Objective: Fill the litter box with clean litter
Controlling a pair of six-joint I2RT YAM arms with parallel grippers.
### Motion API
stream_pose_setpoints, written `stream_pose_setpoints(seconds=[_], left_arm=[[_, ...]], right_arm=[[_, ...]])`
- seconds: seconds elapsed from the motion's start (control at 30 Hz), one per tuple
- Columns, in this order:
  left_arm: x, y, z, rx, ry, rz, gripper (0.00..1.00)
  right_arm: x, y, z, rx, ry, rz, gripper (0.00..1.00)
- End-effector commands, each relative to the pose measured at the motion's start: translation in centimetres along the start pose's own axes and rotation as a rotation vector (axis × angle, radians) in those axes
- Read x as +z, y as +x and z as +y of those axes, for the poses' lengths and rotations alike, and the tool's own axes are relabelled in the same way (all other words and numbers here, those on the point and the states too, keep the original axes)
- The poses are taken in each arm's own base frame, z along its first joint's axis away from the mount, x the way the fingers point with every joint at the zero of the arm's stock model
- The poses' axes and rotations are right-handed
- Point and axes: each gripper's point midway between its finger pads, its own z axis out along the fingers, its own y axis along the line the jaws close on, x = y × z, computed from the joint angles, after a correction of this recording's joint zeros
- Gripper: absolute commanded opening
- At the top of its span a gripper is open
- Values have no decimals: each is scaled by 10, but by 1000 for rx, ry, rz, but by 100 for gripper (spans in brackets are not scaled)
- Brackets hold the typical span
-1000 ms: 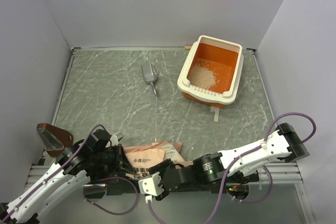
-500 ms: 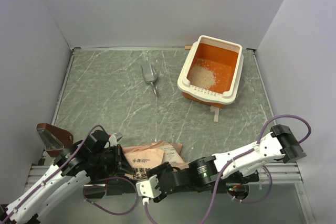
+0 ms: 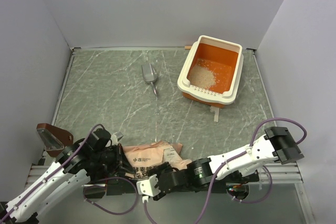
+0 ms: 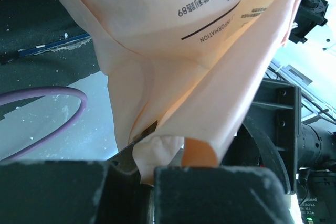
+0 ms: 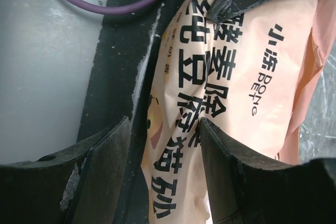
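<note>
Left gripper (image 4: 139, 176) clamped on bag (image 4: 173, 51) corner | right gripper (image 5: 165, 150) jaws apart over bag

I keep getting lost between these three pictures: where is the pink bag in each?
Top: bag at the near edge, between the arms.
Left wrist: fills the top, its corner pinched by the left gripper.
Right wrist: centre-right, between the open right gripper.
Shared landmark: its black print.

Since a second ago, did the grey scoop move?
No. The scoop lies in the same place, just left of the litter box.
</note>
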Motion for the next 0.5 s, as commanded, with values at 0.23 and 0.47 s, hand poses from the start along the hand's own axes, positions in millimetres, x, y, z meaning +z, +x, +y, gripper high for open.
stream_pose_setpoints(seconds=[0.23,0.47], left_arm=[[-12,16,-14,22,41,65,1],[-10,15,-15,18,50,68,1]], right_arm=[[0,19,-49,-6,198,46,63],[-5,10,-47,-9,148,19,63]])
